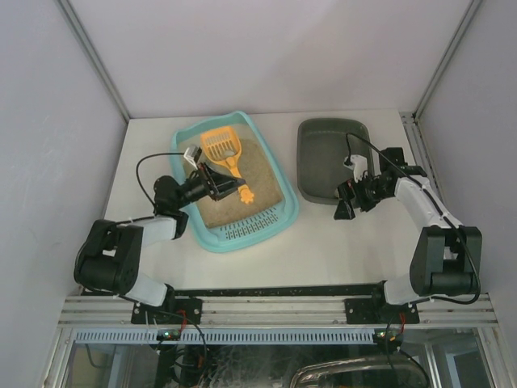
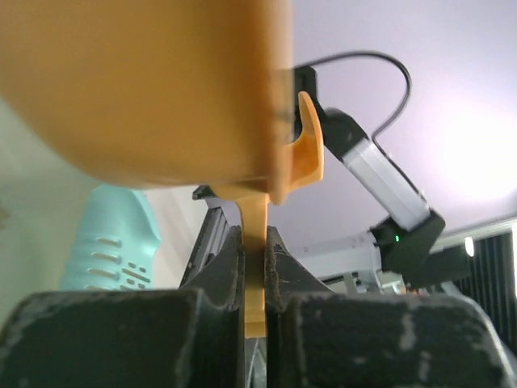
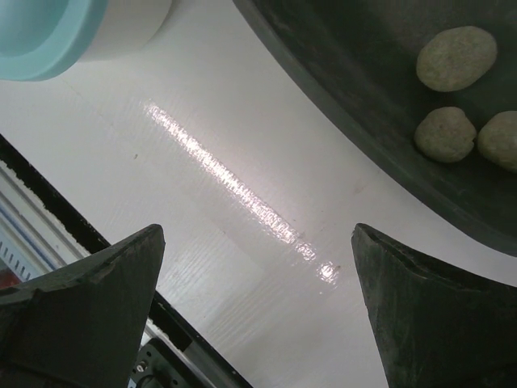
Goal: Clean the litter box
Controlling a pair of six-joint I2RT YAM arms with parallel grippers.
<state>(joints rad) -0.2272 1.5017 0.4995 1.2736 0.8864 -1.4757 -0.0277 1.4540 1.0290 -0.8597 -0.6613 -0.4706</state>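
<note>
The light-teal litter box (image 1: 279, 168) with tan litter sits left of centre, its slotted grate strip (image 1: 252, 231) at the near end. An orange scoop (image 1: 222, 150) lies over the litter, head toward the back. My left gripper (image 1: 216, 181) is shut on the scoop's handle (image 2: 255, 267); the scoop's orange body (image 2: 153, 89) fills the top of the left wrist view. My right gripper (image 1: 345, 208) is open and empty over the bare table, just in front of the dark grey tray (image 1: 319, 162). Three tan clumps (image 3: 456, 58) lie in that tray.
The teal box's rim also shows in the right wrist view (image 3: 40, 36) and the left wrist view (image 2: 109, 242). The metal rail (image 1: 275, 307) runs along the table's near edge. Walls enclose the table on three sides.
</note>
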